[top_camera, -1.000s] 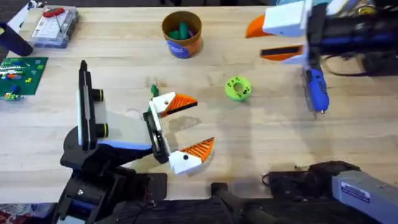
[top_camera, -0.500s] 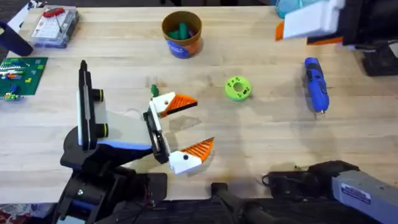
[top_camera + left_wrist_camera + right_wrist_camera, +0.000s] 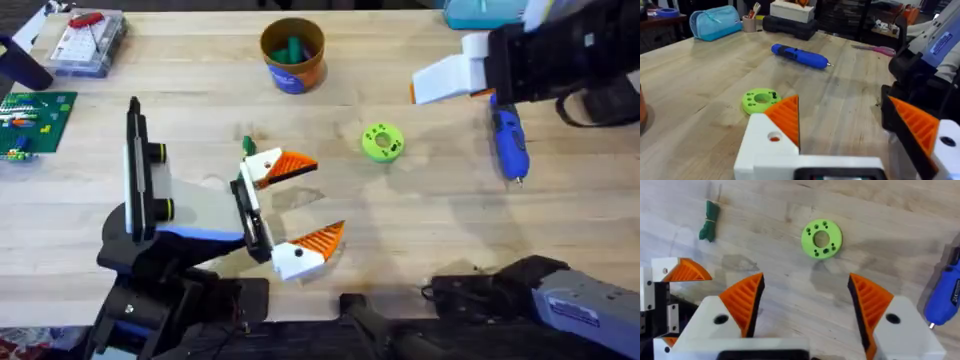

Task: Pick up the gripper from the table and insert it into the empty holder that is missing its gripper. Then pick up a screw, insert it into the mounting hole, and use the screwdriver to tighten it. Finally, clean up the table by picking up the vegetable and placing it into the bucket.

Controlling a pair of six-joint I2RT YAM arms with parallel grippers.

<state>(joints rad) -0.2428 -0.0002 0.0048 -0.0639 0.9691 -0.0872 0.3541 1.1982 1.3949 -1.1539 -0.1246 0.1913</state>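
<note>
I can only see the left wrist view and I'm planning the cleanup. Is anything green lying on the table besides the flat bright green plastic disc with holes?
Observer: Yes. A small dark green vegetable bundle lies on the wooden table close to the left gripper, not touching it.
Operator: Where is the bucket?
Observer: The round orange-tan cup with a dark blue band stands upright near the table's far edge, with something green inside.
Operator: And the other arm?
Observer: The right gripper hangs open above the table, near the bright blue pen-shaped screwdriver.
</note>
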